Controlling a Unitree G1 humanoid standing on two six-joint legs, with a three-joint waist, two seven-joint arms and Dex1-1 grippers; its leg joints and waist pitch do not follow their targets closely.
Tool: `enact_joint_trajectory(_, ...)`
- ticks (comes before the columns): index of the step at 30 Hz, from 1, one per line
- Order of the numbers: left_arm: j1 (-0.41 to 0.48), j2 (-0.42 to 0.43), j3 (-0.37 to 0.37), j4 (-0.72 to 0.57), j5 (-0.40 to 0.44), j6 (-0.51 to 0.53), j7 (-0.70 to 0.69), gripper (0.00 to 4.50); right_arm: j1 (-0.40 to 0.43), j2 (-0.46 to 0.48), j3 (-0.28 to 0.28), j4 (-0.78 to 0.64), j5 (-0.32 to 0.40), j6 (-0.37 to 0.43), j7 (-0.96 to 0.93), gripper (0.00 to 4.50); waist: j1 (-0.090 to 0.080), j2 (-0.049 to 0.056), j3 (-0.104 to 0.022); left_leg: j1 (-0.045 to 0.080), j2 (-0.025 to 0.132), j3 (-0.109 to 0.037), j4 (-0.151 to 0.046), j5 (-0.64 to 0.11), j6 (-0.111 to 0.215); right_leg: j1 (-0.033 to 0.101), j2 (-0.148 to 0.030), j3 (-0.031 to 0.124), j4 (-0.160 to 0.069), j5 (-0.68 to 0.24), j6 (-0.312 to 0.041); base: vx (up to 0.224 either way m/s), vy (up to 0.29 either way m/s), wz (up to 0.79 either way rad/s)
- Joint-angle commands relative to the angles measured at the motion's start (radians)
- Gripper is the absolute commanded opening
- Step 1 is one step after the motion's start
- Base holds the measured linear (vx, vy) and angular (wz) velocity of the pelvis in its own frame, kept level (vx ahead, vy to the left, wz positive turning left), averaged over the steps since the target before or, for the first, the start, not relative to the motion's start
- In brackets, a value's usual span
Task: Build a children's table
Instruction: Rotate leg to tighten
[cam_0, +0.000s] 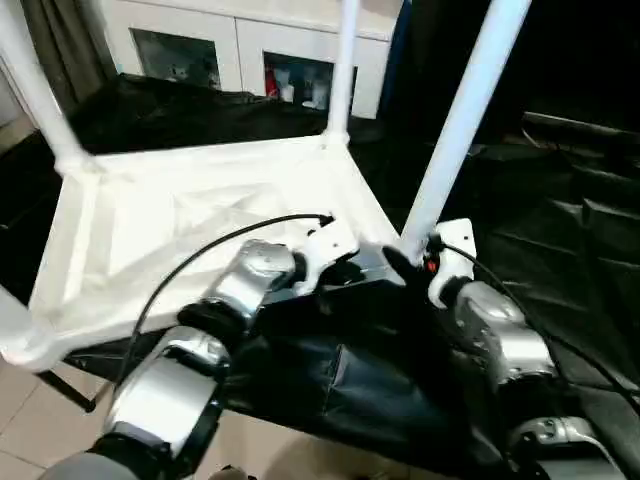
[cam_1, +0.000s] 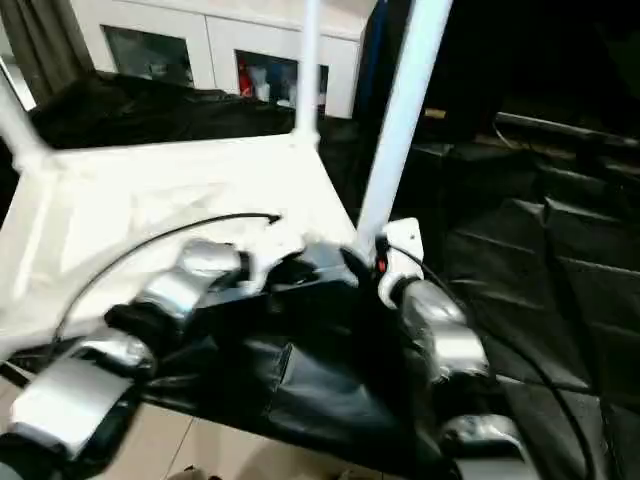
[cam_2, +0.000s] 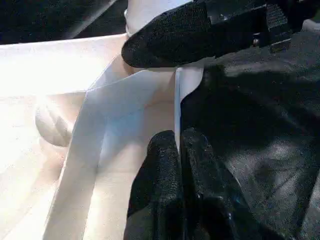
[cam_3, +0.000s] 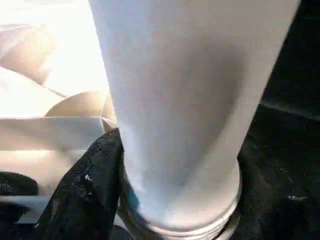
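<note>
Silver forearms reach from the frame's bottom to the upturned white table top (cam_0: 170, 230), centre left on black cloth (cam_0: 330, 390).
Left gripper (cam_2: 179, 145) is pinched shut on its thin rim; right gripper (cam_0: 418, 262) clasps a smooth tapered leg (cam_0: 462, 120) at its socket. White cabinet (cam_0: 240, 40) behind.

The four legs all run out past the picture's top or left edge, so their ends are unseen; the near-right leg (cam_0: 462, 130) has its foot hidden behind the right claw (cam_0: 412, 262). The tabletop (cam_0: 180, 230) is washed out by glare, its ribs hardly readable. Items behind the cabinet (cam_0: 300, 50) glass are too small to tell, perhaps bottles.
</note>
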Motion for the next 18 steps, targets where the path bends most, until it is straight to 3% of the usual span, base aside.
enact_joint_trajectory(1,-0.005,-0.088,-0.012,-0.003,-0.015,-0.015,-0.007,0.0,0.013,0.044,0.114,0.019,-0.05,0.007,0.05,3.28,-0.001,-0.009,-0.049,0.005,0.02,-0.014,-0.068,-0.244,0.025,0.039,-0.057,0.034,-0.08,-0.264,-0.178,0.0,0.0,0.0)
enact_joint_trajectory(7,0.0,-0.047,-0.009,-0.001,-0.014,-0.04,-0.054,0.0,0.01,-0.019,0.108,0.025,-0.058,-0.047,0.115,3.77,0.002,-0.009,-0.051,0.006,0.023,-0.012,-0.066,-0.231,0.044,0.041,-0.057,0.033,-0.077,-0.228,-0.196,0.0,0.0,0.0)
enact_joint_trajectory(9,0.017,-0.004,-0.009,-0.022,-0.035,-0.067,-0.148,0.0,0.027,-0.091,0.112,-0.018,-0.015,-0.055,0.281,3.77,0.006,-0.011,-0.052,0.003,0.022,-0.013,-0.064,-0.22,0.063,0.048,-0.057,0.032,-0.074,-0.205,-0.202,0.0,0.0,0.0)
enact_joint_trajectory(14,0.052,0.066,-0.015,-0.072,-0.071,-0.094,-0.328,0.0,0.089,-0.202,0.149,-0.126,0.038,-0.06,0.559,3.77,0.012,-0.012,-0.051,0.001,0.025,-0.011,-0.062,-0.205,0.099,0.051,-0.059,0.032,-0.071,-0.168,-0.227,0.0,0.0,0.0)
enact_joint_trajectory(18,0.075,0.124,-0.009,-0.11,-0.103,-0.09,-0.466,0.0,0.118,-0.27,0.157,-0.183,0.095,-0.028,0.707,3.77,0.018,-0.01,-0.049,0.001,0.033,-0.009,-0.064,-0.213,0.095,0.047,-0.057,0.029,-0.067,-0.184,-0.236,0.0,0.0,0.0)
